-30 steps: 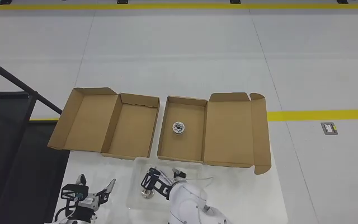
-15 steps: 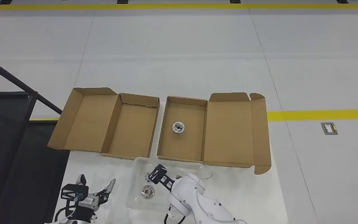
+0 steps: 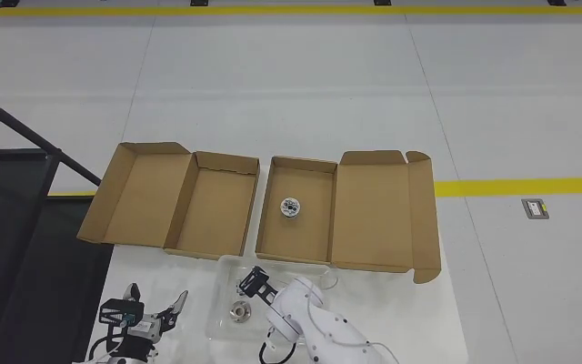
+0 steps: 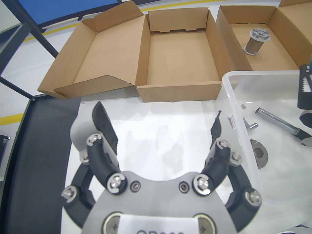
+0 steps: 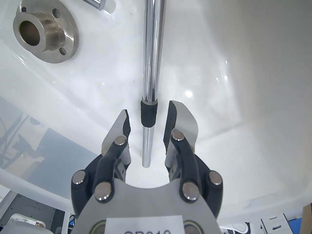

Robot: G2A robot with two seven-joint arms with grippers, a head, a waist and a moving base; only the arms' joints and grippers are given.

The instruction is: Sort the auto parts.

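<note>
Inside the clear bin (image 5: 219, 49) my right claw (image 5: 149, 109), narrowly open, straddles the steel rod (image 5: 151, 49) lying lengthwise along it.

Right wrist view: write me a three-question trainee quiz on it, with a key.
1. True or false: the right tool stands open astride the steel rod.
2. What lies beside the rod in the clear bin? A) flanged bushing B) coil spring C) rubber belt
3. Fill in: the band around the rod is coloured ____.
Key: 1 true; 2 A; 3 black.
</note>
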